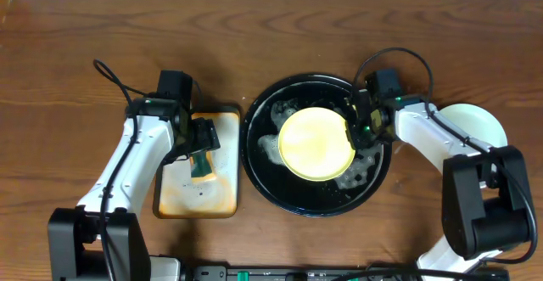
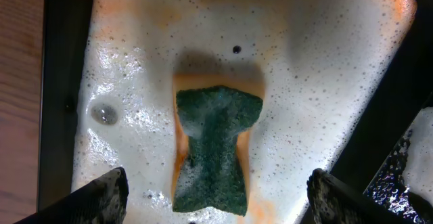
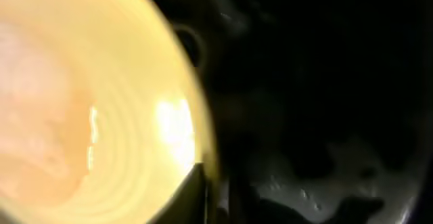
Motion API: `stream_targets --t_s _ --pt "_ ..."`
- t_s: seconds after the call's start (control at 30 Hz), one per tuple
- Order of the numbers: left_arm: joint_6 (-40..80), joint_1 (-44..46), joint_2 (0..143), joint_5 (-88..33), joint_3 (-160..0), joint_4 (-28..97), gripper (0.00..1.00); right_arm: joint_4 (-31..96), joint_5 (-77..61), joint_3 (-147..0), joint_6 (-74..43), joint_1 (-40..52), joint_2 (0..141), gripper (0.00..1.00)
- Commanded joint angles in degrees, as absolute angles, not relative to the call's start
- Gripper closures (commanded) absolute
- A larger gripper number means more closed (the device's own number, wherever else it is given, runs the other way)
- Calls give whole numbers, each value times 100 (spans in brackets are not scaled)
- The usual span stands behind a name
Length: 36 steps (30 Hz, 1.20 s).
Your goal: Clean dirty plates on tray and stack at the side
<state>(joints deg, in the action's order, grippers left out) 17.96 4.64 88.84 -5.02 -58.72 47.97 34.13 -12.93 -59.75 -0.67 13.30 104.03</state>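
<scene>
On the table, seen from above, the yellow plate (image 1: 314, 143) lay inside the black tray (image 1: 293, 198), with the right gripper (image 1: 356, 130) at its right rim. A pale plate (image 1: 479, 121) sat off to the right. The left gripper (image 1: 204, 145) hung over the small tray (image 1: 182, 198). At the left wrist, the fingers (image 2: 101, 197) stood wide apart above a green sponge (image 2: 213, 149) lying in foam. At the right wrist, the jaws were pinched onto the yellow plate's rim.

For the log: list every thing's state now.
Large round glossy black tray: wet, foamy.
Pale yellow round plate: inside it, rim pinched.
Right gripper: shut on that rim.
Small rectangular orange-stained tray: sudsy.
Green-topped sponge: lying free in it.
Left gripper: open above sponge.
Pale round plate, far right: set aside, partly hidden.
</scene>
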Motion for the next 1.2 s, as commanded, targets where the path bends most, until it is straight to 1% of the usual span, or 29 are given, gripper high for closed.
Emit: stream_targets --t_s 0.0,0.2,0.37,0.47,0.53,0.6,0.67,0.77,0.87,0.93,1.03,1.17 --pt "1761 440 8862 -473 -5872 4807 15 3275 -1433 -5946 -23 1293 10388 99" --pt "1761 440 8862 -473 -5872 4807 15 3238 -790 -6001 -165 1299 10156 99" --pt "1761 440 8862 -473 -5872 4807 15 3280 -64 -6007 -95 1411 9386 99" --pt "1761 440 8862 -473 -5872 4807 14 3332 493 -6007 -10 1636 8833 99" --pt "1761 440 8862 -473 -5872 4807 15 3404 1157 -6007 -8 1870 8521 99" --pt "1761 440 8862 -473 -5872 4807 14 3444 1774 -6007 27 2108 8326 99" --pt "1761 440 8862 -473 -5872 4807 14 3474 2003 -6007 165 2307 8254 99" --pt "1761 440 8862 -473 -5872 4807 14 3656 1356 -6001 244 2392 8394 98" --pt "1761 440 8862 -473 -5872 4807 14 3879 722 -5983 154 2185 8794 77" --pt "1761 440 8862 -473 -5872 4807 14 3846 235 -5983 110 1979 9080 68" --pt "1761 440 8862 -473 -5872 4807 14 3695 -760 -5983 113 1608 9465 66" --pt "1761 440 8862 -473 -5872 4807 14 3614 -1485 -5983 91 1127 9911 66"
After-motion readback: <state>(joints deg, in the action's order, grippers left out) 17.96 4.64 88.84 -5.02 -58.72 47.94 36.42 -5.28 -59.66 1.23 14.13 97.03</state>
